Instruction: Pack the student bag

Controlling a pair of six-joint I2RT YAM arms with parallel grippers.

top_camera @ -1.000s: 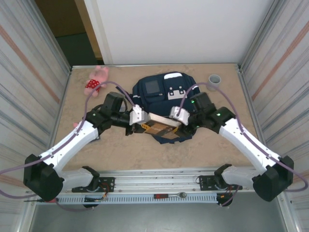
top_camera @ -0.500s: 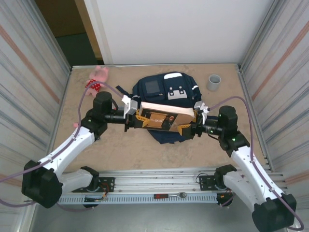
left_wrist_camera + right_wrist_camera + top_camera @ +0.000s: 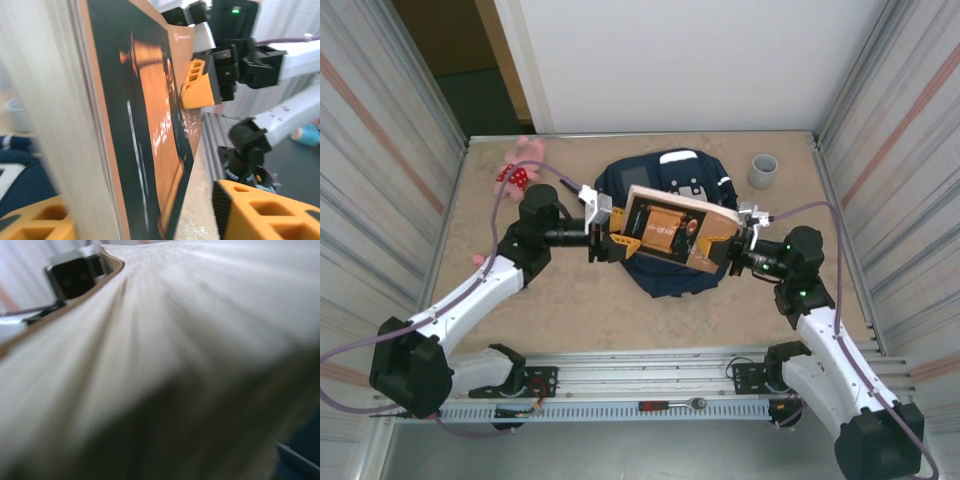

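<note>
Orange book (image 3: 670, 228) above student bag (image 3: 655, 283), tight in right end effector (image 3: 726, 248); left end effector (image 3: 617, 238) agape

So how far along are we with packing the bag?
Early. Nothing looks packed yet. In hand: the book is held above the student bag, right gripper clamped on one end, left gripper open around the other. Left: getting the book inside the bag.

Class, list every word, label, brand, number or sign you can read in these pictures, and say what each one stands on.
No text can be read.
book: whitish lettering on the orange panel of the black cover and small print near its corner, both blurred and unreadable.
student bag: dark marks on its white patch, too small to read.
</note>
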